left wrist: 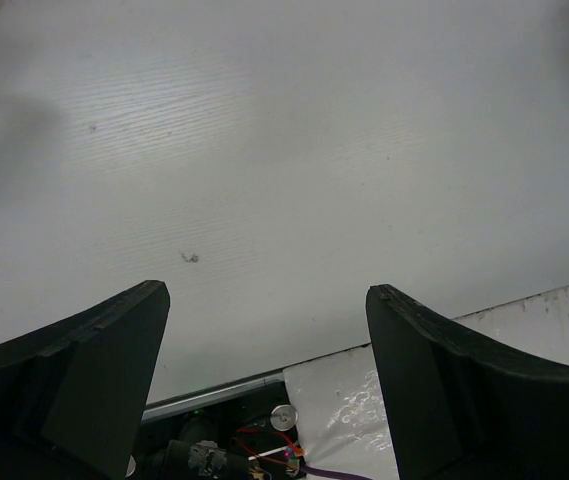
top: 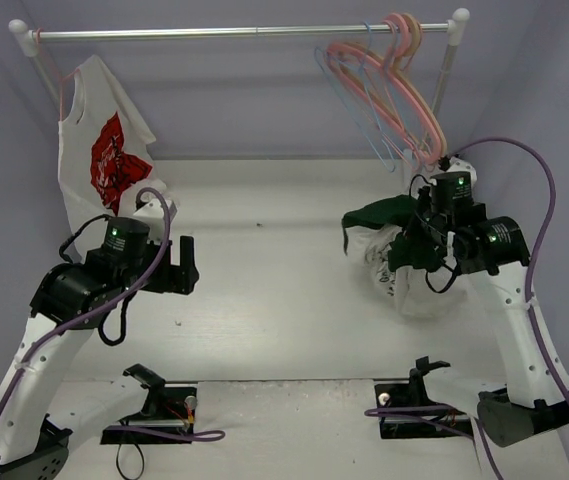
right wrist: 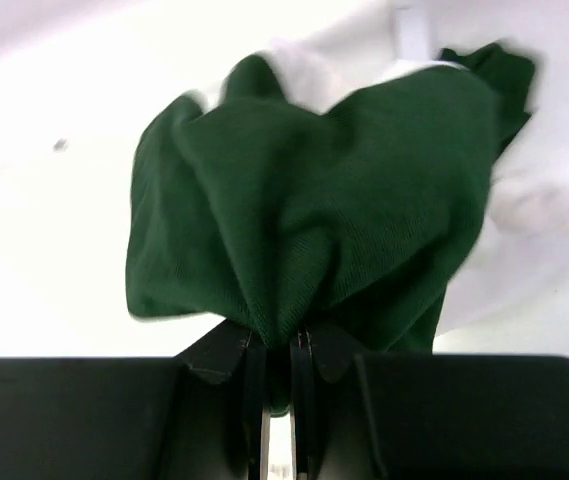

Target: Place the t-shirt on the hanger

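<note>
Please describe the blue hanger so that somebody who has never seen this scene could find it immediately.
Follow the metal rail across the back of the table to its right end, where several hangers hang together. The hanger is the thin light-blue one at the left edge of that bunch; the pink hangers beside it are thicker.

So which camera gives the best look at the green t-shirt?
The right wrist view: the t-shirt fills the frame, its bunched fabric pinched in the right gripper. The top view shows it small and partly hidden. The left wrist view shows none of it.
</note>
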`<move>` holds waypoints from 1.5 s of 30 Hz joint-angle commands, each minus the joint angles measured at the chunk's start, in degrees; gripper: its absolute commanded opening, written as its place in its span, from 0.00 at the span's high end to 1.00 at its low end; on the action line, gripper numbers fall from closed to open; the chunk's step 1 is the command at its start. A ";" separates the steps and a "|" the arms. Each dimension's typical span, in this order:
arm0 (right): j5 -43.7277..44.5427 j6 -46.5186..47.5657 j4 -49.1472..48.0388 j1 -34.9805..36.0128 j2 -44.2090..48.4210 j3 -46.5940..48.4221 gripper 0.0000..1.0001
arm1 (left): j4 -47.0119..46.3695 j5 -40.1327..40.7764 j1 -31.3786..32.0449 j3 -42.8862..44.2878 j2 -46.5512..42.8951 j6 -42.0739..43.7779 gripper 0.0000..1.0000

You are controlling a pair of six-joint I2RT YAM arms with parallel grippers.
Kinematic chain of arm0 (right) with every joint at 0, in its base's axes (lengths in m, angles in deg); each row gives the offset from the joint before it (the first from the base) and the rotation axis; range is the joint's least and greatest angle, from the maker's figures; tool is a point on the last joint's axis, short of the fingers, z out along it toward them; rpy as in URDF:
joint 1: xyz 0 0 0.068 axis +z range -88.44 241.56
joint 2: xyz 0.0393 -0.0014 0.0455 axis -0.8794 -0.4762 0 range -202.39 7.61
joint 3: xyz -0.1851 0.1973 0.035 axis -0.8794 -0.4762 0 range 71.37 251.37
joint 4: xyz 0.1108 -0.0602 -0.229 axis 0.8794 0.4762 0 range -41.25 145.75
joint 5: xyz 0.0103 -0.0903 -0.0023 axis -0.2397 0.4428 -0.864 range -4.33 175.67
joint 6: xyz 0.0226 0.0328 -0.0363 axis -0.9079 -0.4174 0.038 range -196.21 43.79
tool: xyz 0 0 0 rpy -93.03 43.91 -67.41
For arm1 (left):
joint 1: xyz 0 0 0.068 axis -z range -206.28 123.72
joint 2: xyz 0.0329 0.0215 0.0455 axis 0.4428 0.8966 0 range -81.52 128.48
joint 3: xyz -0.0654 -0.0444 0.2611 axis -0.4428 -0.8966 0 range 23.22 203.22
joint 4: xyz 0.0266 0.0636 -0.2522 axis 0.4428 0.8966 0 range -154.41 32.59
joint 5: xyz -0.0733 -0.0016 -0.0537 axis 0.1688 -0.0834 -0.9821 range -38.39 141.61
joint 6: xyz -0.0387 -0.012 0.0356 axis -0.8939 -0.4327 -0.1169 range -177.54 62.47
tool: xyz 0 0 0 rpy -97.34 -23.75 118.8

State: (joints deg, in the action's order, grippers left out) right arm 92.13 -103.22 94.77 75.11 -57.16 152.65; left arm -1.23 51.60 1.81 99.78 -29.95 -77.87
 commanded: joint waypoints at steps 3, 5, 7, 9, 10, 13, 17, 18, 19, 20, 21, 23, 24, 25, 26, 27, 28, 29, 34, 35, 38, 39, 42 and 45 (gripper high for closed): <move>-7.93 0.55 10.05 7.80 -3.42 11.78 1.00 | -2.18 0.01 0.38 4.04 0.55 -2.16 0.19; -9.62 0.72 10.40 12.46 -5.00 17.21 1.00 | -2.44 0.01 0.38 4.04 0.37 -2.60 0.18; -10.24 0.81 10.23 17.55 -8.78 21.10 1.00 | -2.53 0.01 0.38 4.13 0.20 -3.21 0.18; -9.28 0.90 9.01 20.90 -13.24 26.97 1.00 | -2.45 -1.57 0.38 4.39 0.28 -3.57 0.19; -9.62 1.16 8.13 23.78 -15.01 29.18 1.00 | -2.45 -1.66 0.38 4.74 0.20 -3.92 0.19; -11.99 1.86 4.18 27.06 -21.34 38.93 1.00 | -2.27 -1.13 0.29 5.53 -0.15 -4.36 0.19; -16.99 3.18 -2.58 29.26 -26.10 47.56 1.00 | -1.57 -0.52 0.29 7.03 -1.03 -5.59 0.19; -17.61 3.19 -3.56 29.26 -25.93 47.83 1.00 | -1.39 -0.52 0.29 7.03 -1.30 -5.94 0.19; -17.45 3.10 -4.18 29.26 -25.32 46.97 1.00 | -1.13 -0.52 0.29 7.12 -1.65 -6.55 0.19; -16.57 3.10 -4.71 29.35 -24.53 45.83 0.98 | -0.87 -0.60 0.29 7.03 -1.82 -6.82 0.19; -15.17 3.10 -4.62 29.35 -22.26 43.99 0.91 | -0.69 -0.52 0.29 6.60 -2.00 -7.08 0.19; -10.08 3.27 -4.19 29.26 -19.09 35.30 0.85 | -0.42 -0.52 0.29 5.89 -2.44 -7.87 0.19; -7.97 3.10 -3.75 29.18 -15.33 31.61 0.82 | -0.51 -0.52 0.29 5.02 -2.53 -8.14 0.19; -5.43 2.66 -3.22 29.17 -13.29 23.66 0.68 | -0.69 -0.52 0.29 4.31 -2.70 -8.57 0.19; -0.10 1.88 -1.56 29.17 -11.36 19.66 0.62 | -0.77 -0.52 0.29 3.78 -2.70 -8.75 0.18; 1.87 0.13 -0.85 29.09 -7.69 15.80 0.56 | -0.95 -0.52 0.29 2.56 -2.88 -8.93 0.19; 3.63 -1.02 0.11 29.00 -5.82 12.19 0.46 | -1.39 -0.52 0.29 1.94 -2.71 -9.45 0.19; 6.61 -2.34 2.21 29.00 -4.50 6.24 0.44 | -1.65 -0.52 0.29 1.24 -2.62 -9.63 0.19; 5.33 -0.27 0.50 29.09 -0.79 -2.43 0.42 | -3.49 -1.74 0.29 -2.98 -1.48 -10.42 0.19; 3.49 1.59 -1.35 29.17 -1.66 -3.31 0.43 | -3.67 -1.83 0.29 -3.51 -1.30 -10.42 0.19; -3.63 8.79 -7.77 29.26 -5.69 -2.97 0.43 | -4.29 -2.01 0.29 -5.10 -0.33 -10.77 0.19; -5.13 10.72 -9.01 29.26 -7.19 -2.09 0.42 | -4.38 -2.10 0.29 -5.45 -0.24 -10.95 0.19; -8.91 16.53 -13.22 29.18 -15.01 0.71 0.41 | -4.99 -2.10 0.38 -7.73 -1.03 -11.91 0.19; -14.26 21.54 -18.24 28.74 -22.83 3.87 0.41 | -4.73 -3.15 0.20 -9.75 -2.08 -13.15 0.19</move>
State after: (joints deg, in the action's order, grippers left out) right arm 84.67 -89.67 85.29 104.26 -74.27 152.69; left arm -3.72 49.57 1.86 89.79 -30.54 -88.87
